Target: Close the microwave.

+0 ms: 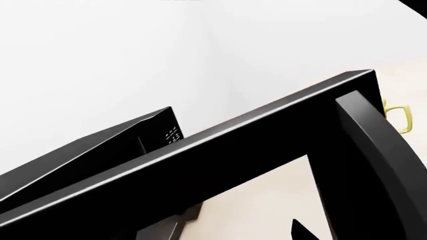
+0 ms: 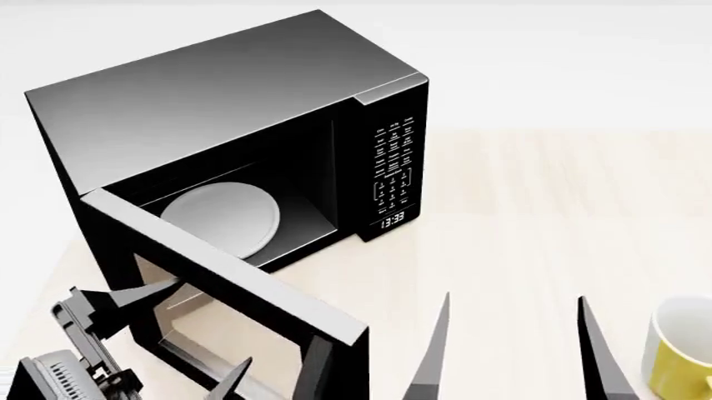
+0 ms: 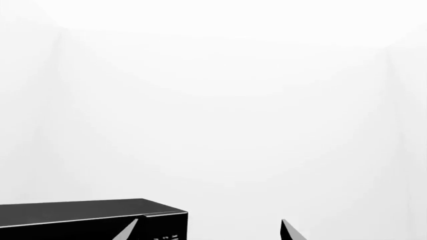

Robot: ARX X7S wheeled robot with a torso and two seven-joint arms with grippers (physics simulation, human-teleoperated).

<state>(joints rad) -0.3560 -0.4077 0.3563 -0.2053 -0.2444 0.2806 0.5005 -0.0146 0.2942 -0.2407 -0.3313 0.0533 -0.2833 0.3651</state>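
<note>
Left hand (image 2: 178,329) behind microwave (image 2: 223,108) door (image 2: 223,283), door swung toward robot.

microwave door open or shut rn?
Open. The large black microwave has its glass-windowed door swung wide, exposing the white round turntable plate inside.

the large black boxy microwave (image 2: 223,108) sits on the pale wood-grain counter (image 2: 534,217), at the far left. its glass-windowed door (image 2: 212,292) hangs open, swung out toward the robot, w/ the white round turntable plate (image 2: 223,218) inside the cavity behind it. the keypad panel (image 2: 395,167) is on the microwave's right side. left pincer (image 2: 183,333) is at the door's near face, bottom left; right pincer (image 2: 518,350) is right of the door. a yellow ceramic mug (image 2: 679,350) stands on the counter at the near right, just beside the right pincer.
</note>
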